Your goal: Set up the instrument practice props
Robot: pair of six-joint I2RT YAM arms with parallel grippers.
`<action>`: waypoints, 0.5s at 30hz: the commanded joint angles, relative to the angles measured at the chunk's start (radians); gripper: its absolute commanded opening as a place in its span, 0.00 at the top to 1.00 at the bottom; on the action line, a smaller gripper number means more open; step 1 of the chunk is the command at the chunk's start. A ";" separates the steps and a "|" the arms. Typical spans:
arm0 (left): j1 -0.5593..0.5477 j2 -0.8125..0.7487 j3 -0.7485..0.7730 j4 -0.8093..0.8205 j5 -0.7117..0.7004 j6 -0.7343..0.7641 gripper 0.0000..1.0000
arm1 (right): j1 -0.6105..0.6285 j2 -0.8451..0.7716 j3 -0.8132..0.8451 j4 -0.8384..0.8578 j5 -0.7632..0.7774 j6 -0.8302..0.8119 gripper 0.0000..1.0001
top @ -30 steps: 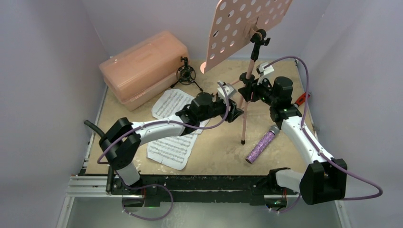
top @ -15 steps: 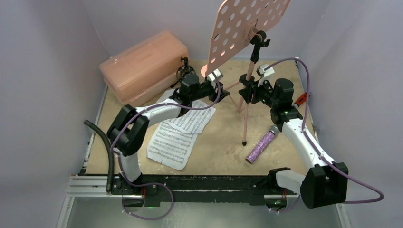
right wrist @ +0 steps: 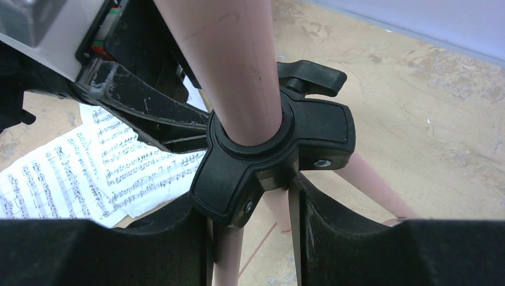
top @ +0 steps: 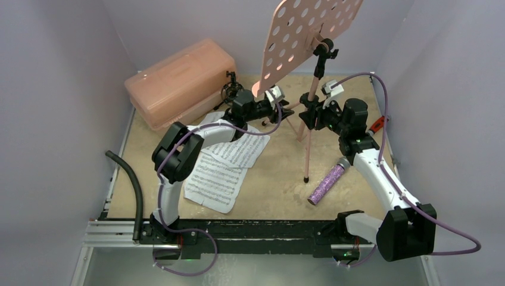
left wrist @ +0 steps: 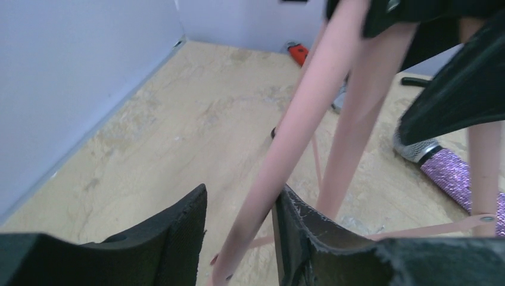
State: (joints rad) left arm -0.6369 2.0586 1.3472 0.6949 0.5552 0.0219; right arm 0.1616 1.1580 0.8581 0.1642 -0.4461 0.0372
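Observation:
The pink music stand [top: 315,30] stands tilted at the back, its perforated desk high up. My right gripper [top: 306,116] is shut on it just under the black leg hub [right wrist: 274,149], the pads [right wrist: 333,238] pressing the legs. My left gripper [top: 287,111] is open around one thin stand leg [left wrist: 262,196]; the leg touches one finger and a gap shows at the other [left wrist: 178,232]. The glittery purple microphone [top: 327,182] lies on the table at the right. Two sheet-music pages [top: 217,179] overlap left of centre. The black mini tripod [top: 231,92] is partly hidden behind my left arm.
A big pink plastic case [top: 178,80] sits at the back left. A red-handled tool [top: 378,124] lies by the right wall. A black hose [top: 128,179] runs along the left edge. Walls close in on three sides.
My left arm swung from in front of the stand to its back-left leg, and its jaws narrowed. The stand's desk tipped slightly. The right gripper kept its hold.

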 commanded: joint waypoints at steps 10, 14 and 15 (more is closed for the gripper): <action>-0.004 -0.001 0.052 0.109 0.090 0.016 0.98 | 0.012 0.034 0.057 0.025 -0.085 0.006 1.00; -0.003 -0.038 0.008 0.109 0.061 0.023 1.00 | 0.012 0.055 0.077 0.029 -0.083 0.008 1.00; -0.004 -0.052 -0.004 0.105 0.040 0.028 1.00 | 0.012 0.061 0.085 0.027 -0.082 0.006 1.00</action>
State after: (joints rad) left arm -0.6434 2.0678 1.3685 0.7422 0.6209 0.0654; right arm 0.1612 1.1950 0.8829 0.1703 -0.4500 0.0265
